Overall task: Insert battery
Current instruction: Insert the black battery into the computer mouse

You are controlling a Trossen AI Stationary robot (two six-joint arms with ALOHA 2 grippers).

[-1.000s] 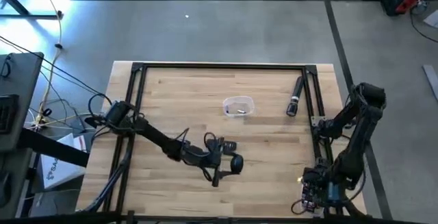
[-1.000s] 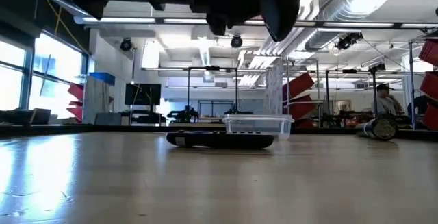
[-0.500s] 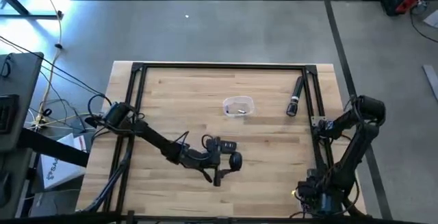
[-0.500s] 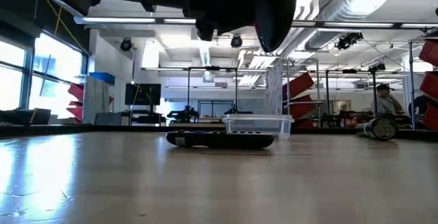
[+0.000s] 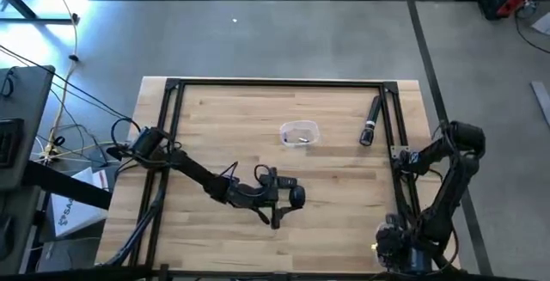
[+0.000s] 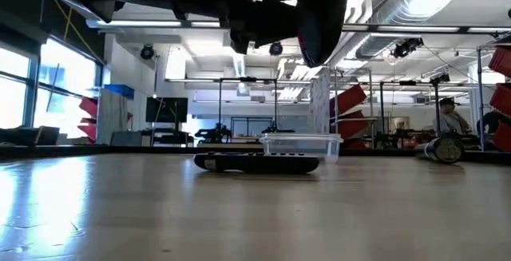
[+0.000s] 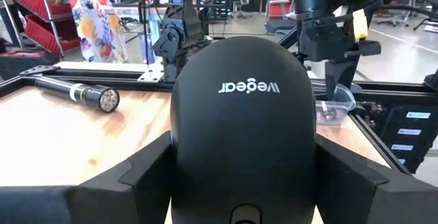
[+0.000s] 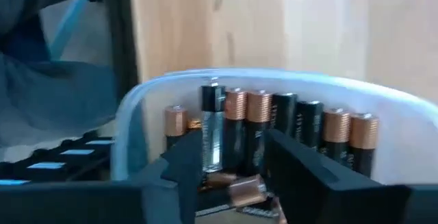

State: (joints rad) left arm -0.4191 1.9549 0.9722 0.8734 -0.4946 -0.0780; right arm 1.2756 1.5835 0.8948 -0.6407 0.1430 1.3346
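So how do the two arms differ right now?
The left gripper is shut on a black mouse; the right gripper is open. The left hangs over the middle of the table; the right dips into a tub of batteries by its right edge. Both have two dark fingers.

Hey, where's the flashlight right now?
The flashlight lies on the table's far right side in the high view, beside the black frame rail, just right of the clear container.

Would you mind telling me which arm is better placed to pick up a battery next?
Right: its pincer is already inside the tub of batteries. The left pincer is occupied holding the mouse.
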